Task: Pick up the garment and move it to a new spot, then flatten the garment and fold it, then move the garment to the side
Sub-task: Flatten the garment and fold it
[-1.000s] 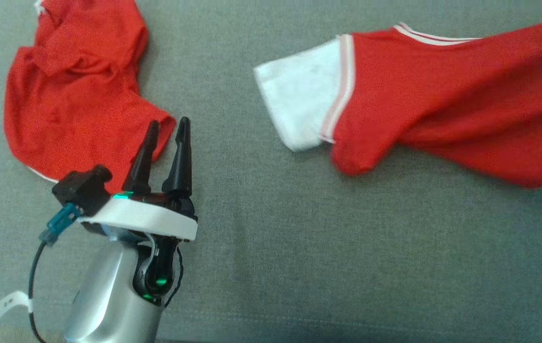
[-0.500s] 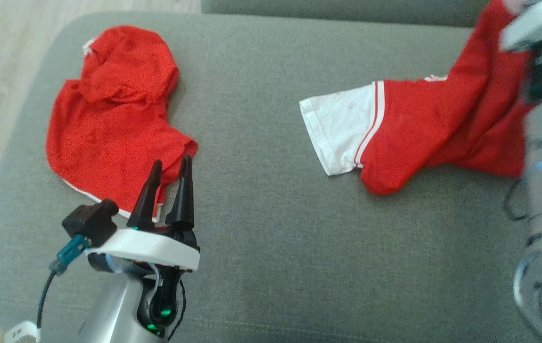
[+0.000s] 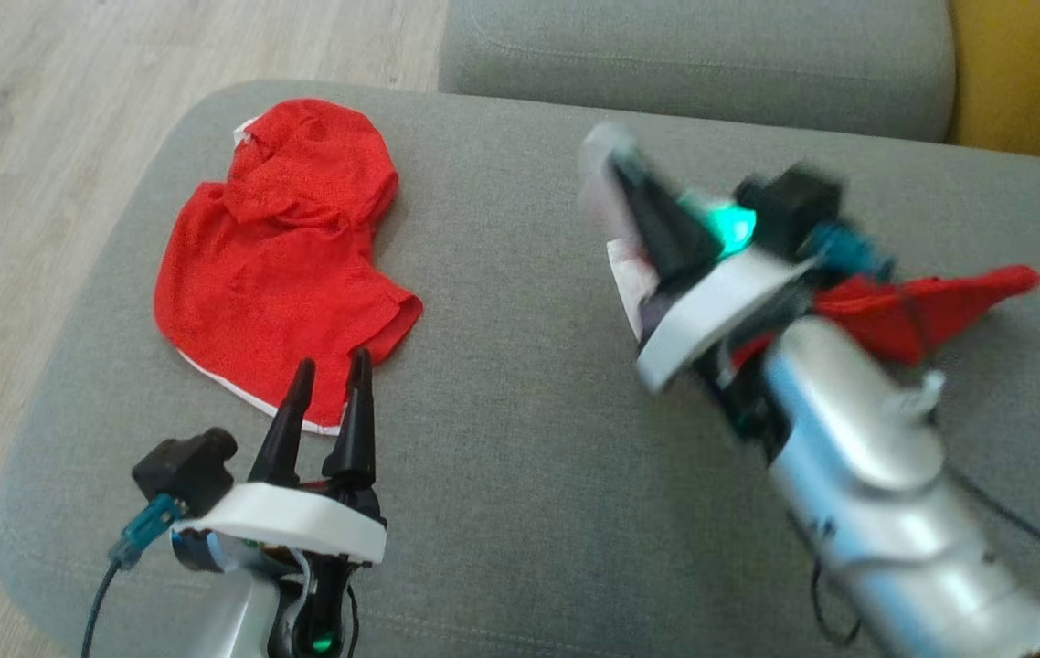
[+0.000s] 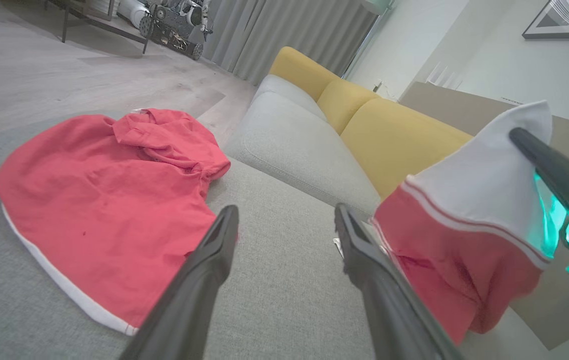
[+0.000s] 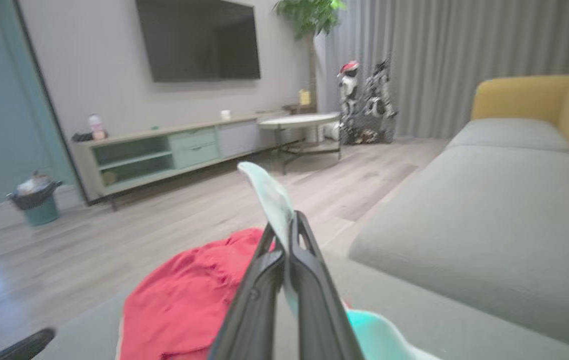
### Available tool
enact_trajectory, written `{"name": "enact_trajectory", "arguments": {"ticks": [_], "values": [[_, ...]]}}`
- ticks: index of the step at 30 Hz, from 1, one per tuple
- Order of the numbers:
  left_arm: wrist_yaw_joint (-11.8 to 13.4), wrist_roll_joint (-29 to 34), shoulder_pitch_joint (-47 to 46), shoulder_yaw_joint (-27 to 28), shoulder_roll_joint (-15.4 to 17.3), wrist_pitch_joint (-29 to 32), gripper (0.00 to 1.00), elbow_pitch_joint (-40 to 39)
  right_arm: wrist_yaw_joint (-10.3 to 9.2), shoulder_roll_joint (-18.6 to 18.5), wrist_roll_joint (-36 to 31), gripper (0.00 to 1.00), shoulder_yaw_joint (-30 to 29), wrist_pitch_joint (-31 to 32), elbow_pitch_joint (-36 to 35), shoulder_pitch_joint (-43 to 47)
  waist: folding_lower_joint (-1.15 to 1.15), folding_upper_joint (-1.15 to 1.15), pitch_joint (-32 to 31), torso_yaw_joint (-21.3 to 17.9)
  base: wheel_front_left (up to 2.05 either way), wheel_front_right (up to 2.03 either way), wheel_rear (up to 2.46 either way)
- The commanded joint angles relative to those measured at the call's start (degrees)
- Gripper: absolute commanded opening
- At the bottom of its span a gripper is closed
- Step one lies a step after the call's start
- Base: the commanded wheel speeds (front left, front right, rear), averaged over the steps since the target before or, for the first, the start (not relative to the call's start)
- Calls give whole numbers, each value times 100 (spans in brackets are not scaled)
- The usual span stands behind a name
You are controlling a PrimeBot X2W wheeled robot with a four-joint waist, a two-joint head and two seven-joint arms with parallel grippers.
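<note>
The right pincer (image 3: 620,172) is clamped shut on the white sleeve (image 4: 487,182) of the garment (image 3: 927,306). Its own wrist view shows the cloth pinched flat between the two fingers, with a strip of sleeve standing up past the tips. The pincer holds that sleeve up over the middle of the sofa (image 3: 529,420) seat. The red body trails away from it toward the seat's right edge, passing behind the right forearm. The garment's long axis therefore runs roughly along the seat, with the sleeve end toward the centre. The head view is blurred around this arm, so the far end probably rests on the cushion, but that cannot be confirmed.

The left pincer (image 3: 332,361) stands wide open and holds nothing. It hovers near the seat's front-left, its tips just at the white hem of a second shirt (image 3: 282,247). That shirt lies crumpled toward the left edge. From the left pincer, the held garment lies off to its right, with bare cushion between them.

The relation that matters is this gap. The right arm already has the garment and is the nearer one. The open stretch of seat, between the second shirt and the hanging sleeve, looks like the natural place to set the garment down and spread it. The garment's long axis should be kept along the seat.
</note>
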Motion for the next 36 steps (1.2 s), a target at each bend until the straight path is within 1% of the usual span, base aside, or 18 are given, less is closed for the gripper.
{"name": "enact_trajectory", "arguments": {"ticks": [1, 7, 13, 14, 15, 20, 24, 31, 32, 36], "values": [[36, 41, -158, 181, 48, -30, 100, -176, -4, 119, 105, 0, 233, 103, -335, 57, 0, 0, -39, 11, 0, 0, 0], [61, 65, -92, 227, 48, -30, 100, -178, -4, 76, 276, 0, 797, 467, -773, 776, 0, 0, -112, -40, 0, 0, 0], [56, 110, -60, 277, 48, -30, 100, -153, -4, 19, 301, 0, 1049, 792, -948, 1532, 0, 0, -154, -262, 0, 0, 0], [52, 112, -56, 273, 48, -30, 100, -145, -4, -7, 261, 33, 1033, 831, -927, 1625, 0, 0, -155, -312, 0, 0, 0], [48, 111, -52, 271, 48, -30, 100, -138, -4, -32, 205, 100, 1011, 880, -892, 1712, 0, 0, -158, -364, 0, 0, 0], [52, 108, -44, 283, 48, -30, 100, -137, -4, -66, 55, 100, 858, 1089, -855, 2059, 0, 0, -141, -666, 0, 0, 0], [60, 73, -67, 305, 48, -30, 100, -181, -4, -143, -53, 100, 346, 1118, -1022, 2184, 0, 0, -121, -919, 0, 0, 0], [59, -3, -111, 188, 48, -30, 100, -247, -4, -239, -462, 100, -1201, 933, -1664, 2443, 0, 0, -80, -1275, 0, 0, 0], [54, -41, -135, 104, 48, -30, 100, -246, -4, -242, -688, 100, -1703, 814, -1890, 2556, 0, 0, -61, -1338, 0, 0, 0], [36, -152, -154, -173, 48, -30, 100, -195, -4, -83, -1068, 100, -2753, 523, -2266, 2796, 0, 0, -28, -1433, 0, 0, 0]]}}
